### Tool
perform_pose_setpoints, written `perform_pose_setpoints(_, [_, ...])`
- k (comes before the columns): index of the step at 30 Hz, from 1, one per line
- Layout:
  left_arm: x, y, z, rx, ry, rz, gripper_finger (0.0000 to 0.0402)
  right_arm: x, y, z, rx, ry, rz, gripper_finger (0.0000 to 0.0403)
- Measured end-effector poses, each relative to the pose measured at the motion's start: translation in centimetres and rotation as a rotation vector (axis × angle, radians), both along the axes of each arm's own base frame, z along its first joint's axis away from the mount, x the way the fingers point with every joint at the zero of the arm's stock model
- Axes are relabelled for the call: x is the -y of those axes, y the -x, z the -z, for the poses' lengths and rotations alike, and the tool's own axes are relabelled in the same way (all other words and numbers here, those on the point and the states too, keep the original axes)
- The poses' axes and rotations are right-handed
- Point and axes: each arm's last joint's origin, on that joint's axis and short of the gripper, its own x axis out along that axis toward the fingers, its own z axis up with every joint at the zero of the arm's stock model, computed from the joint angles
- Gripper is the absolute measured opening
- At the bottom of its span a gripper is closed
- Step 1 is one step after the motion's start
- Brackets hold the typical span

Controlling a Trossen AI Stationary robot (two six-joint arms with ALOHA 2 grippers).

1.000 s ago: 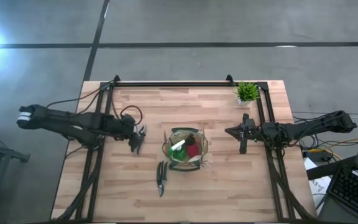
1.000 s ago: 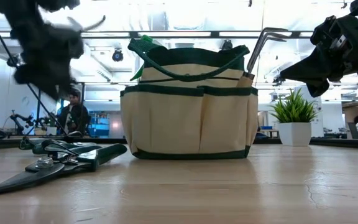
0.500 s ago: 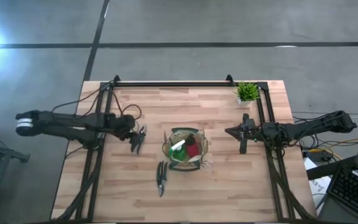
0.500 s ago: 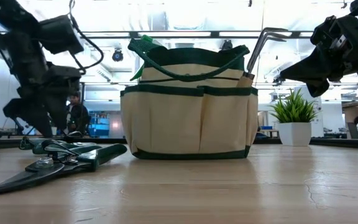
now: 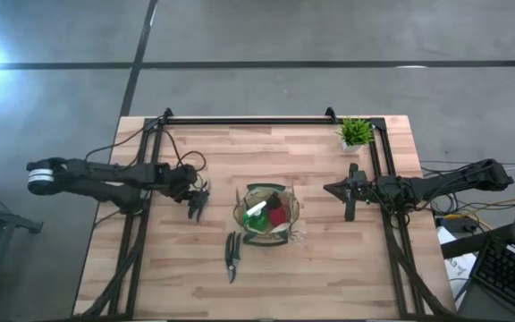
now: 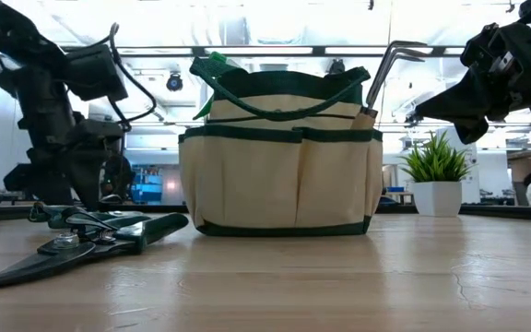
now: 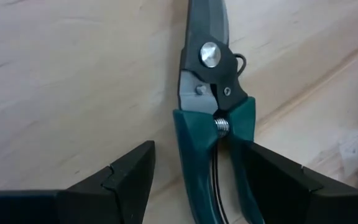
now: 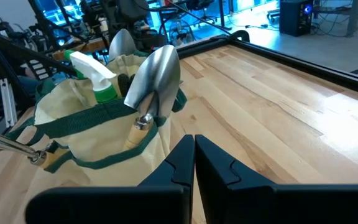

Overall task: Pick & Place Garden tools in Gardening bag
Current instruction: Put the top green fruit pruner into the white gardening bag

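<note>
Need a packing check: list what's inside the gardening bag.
In the gardening bag: silver trowel, green spray bottle, rake, something red. Its walls hide the bottom.

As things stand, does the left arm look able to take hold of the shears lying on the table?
Probably yes. The left pincer is open, with the shears lying flat between its fingers on bare table; nothing blocks them. The bag stands clear beside them.

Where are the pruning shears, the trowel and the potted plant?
pruning shears [image 7: 211, 55]: left wrist view, on the pivot bolt.
trowel [image 8: 157, 78]: right wrist view, on the silver blade.
potted plant [image 6: 436, 196]: low view, on the white pot.
</note>
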Motion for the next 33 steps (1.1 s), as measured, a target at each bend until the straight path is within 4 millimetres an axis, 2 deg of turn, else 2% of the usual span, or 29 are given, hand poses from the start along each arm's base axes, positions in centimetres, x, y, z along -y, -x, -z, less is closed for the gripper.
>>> perform_pose_setpoints(7, [-0.1, -0.5, 0.5, -0.058, -0.005, -0.002, 0.0236, 0.0, 0.0, 0.0, 0.0, 0.0, 0.0, 0.0008])
perform_pose_setpoints(13, [-0.2, -0.6, -0.3, -0.075, -0.008, 0.027, 0.0199, 0.0, 0.0, 0.0, 0.0, 0.0, 0.0, 0.0008])
perform_pose_setpoints(19, [-0.1, -0.4, -0.2, -0.122, -0.003, 0.054, 0.0173, 0.0, 0.0, 0.0, 0.0, 0.0, 0.0, 0.0008])
perform_pose_setpoints(29, [-0.1, -0.9, 1.5, -0.221, -0.013, 0.089, 0.0164, 0.0, 0.0, 0.0, 0.0, 0.0, 0.0, 0.0008])
perform_pose_setpoints(33, [0.0, -1.2, 2.3, -0.281, -0.031, 0.12, 0.0145, 0.0, 0.0, 0.0, 0.0, 0.0, 0.0, 0.0008])
